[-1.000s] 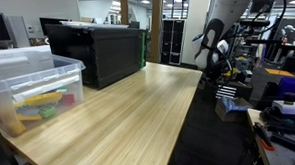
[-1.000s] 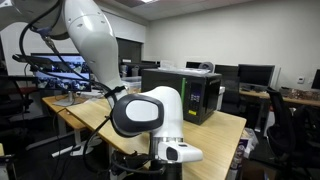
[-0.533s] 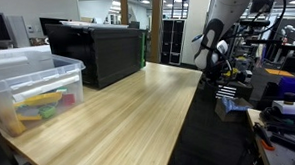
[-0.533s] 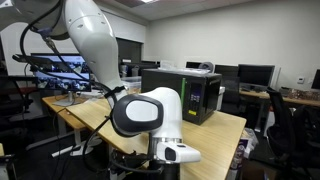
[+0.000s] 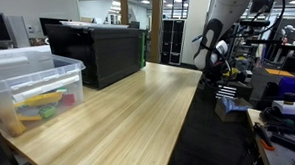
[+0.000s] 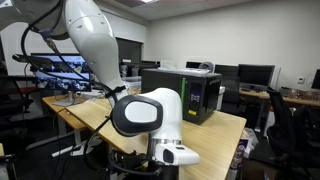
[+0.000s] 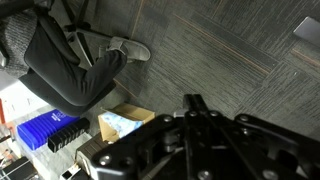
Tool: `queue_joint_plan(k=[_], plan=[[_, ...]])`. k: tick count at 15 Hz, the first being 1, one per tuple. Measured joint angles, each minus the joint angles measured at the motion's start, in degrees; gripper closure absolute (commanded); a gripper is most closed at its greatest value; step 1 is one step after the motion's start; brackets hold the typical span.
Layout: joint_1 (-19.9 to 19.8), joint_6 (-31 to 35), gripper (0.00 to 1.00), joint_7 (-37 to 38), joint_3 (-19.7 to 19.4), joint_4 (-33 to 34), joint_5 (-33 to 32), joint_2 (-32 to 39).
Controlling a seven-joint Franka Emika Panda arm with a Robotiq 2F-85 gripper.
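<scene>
1. Exterior view along the table. A pale wooden table [image 5: 119, 114] filled the middle of the frame. A clear plastic bin [image 5: 69, 66] holding coloured items stood on its near corner. A black microwave [image 5: 96, 50] stood further back on the same top. The arm [image 5: 214, 42] hung beyond the table's far edge, over cluttered floor and well apart from the bin and the microwave. The pincer itself could not be made out here.

2. Exterior view from behind the robot. The white arm [image 6: 95, 45] arched over from the upper corner, and a large black-faced joint [image 6: 140, 113] filled the foreground. The table [image 6: 215, 125] and the black microwave [image 6: 185, 90] lay behind it. The state of the pincer could not be told from this angle.

3. Wrist view. The gripper [image 7: 193, 100] entered from the bottom edge with its fingers [image 7: 190, 108] brought together at the tips and nothing between them. It pointed over grey carpet [image 7: 220, 50]. The thing nearest to it was an open cardboard box [image 7: 140, 112] on the floor, just beside the fingers in the frame but not touched. A blue crate [image 7: 45, 128] sat next to that box. A person's dark-trousered leg [image 7: 60, 65] and grey shoe [image 7: 130, 47] rested on the carpet farther off.
</scene>
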Motion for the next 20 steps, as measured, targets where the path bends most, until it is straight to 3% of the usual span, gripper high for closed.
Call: queue_joint_plan(k=[20], plan=[[-0.3,-0.1,0.98,0.0,0.2,0.0,2.4,0.0]])
